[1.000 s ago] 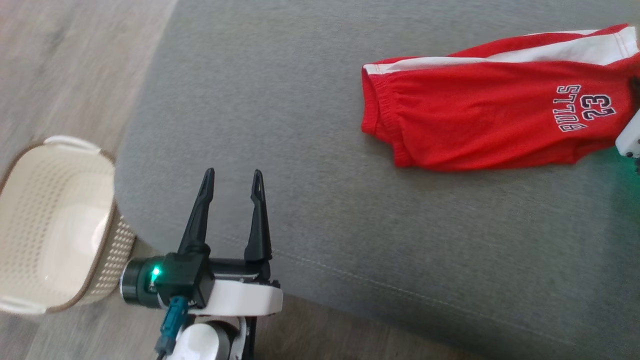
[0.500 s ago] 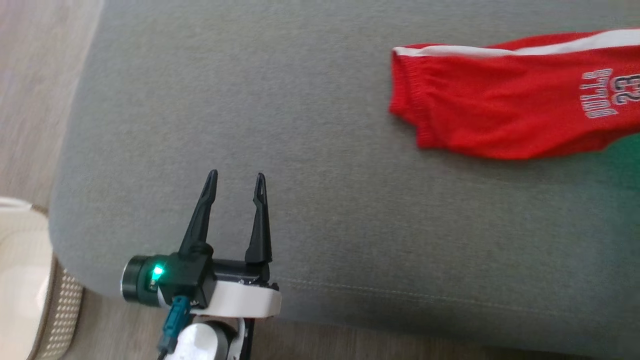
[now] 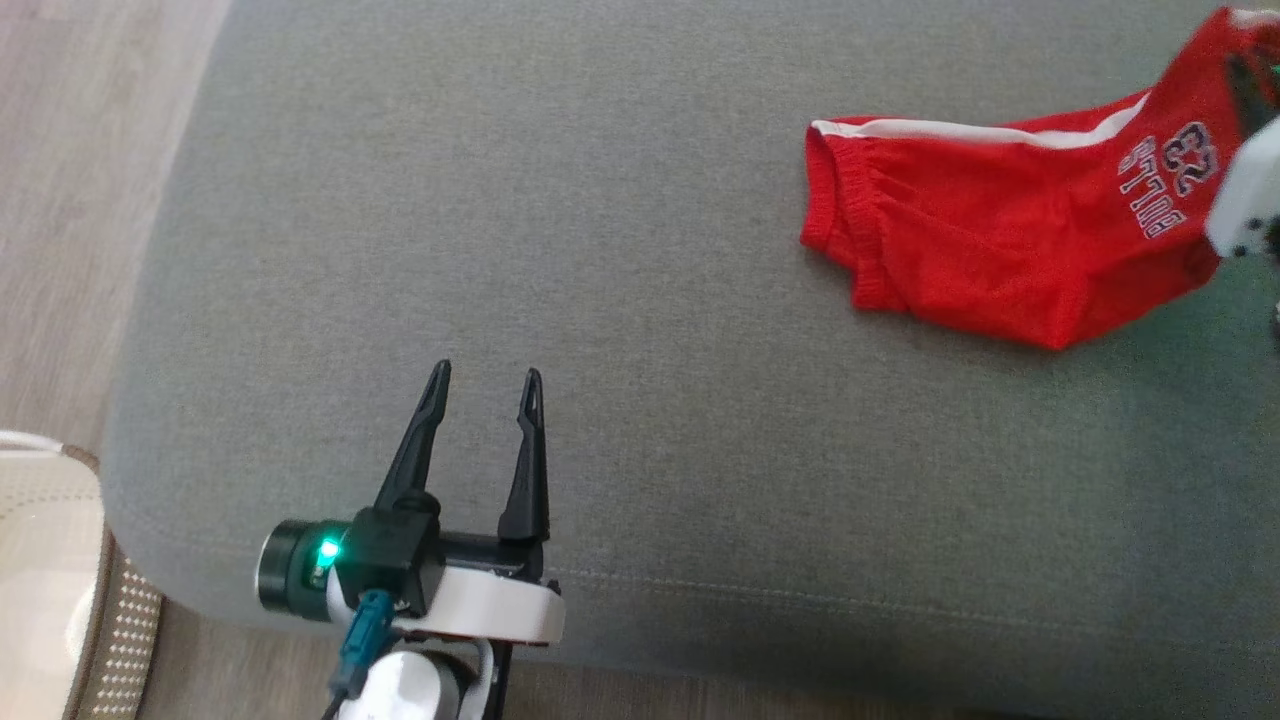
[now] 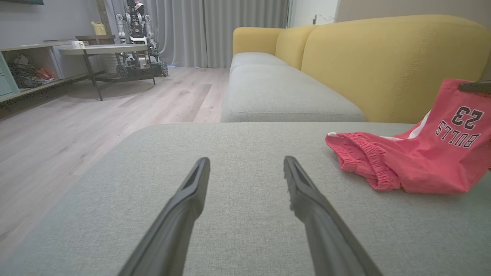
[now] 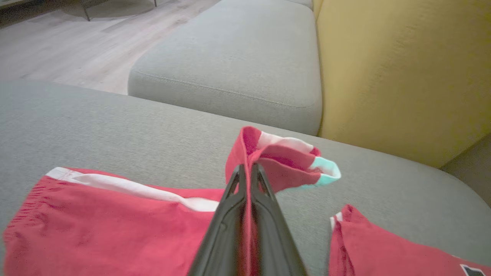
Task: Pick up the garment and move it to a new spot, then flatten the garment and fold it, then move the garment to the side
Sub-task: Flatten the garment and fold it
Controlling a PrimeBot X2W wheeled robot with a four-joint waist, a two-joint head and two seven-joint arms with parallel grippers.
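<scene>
**Right gripper clamped on red shorts**

I see it pinching a leg hem, lifted off the grey cushion. The waistband end lies on the cushion. Left gripper has fingers spread and empty, near the cushion's front edge, well apart from the shorts.

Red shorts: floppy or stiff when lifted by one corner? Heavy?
Probably floppy: the shorts sag from the corner pinched in the right gripper, the other end lying on the cushion. Likely light: thin fabric, raised by one small pinch. May drag on the woven cushion.
</scene>
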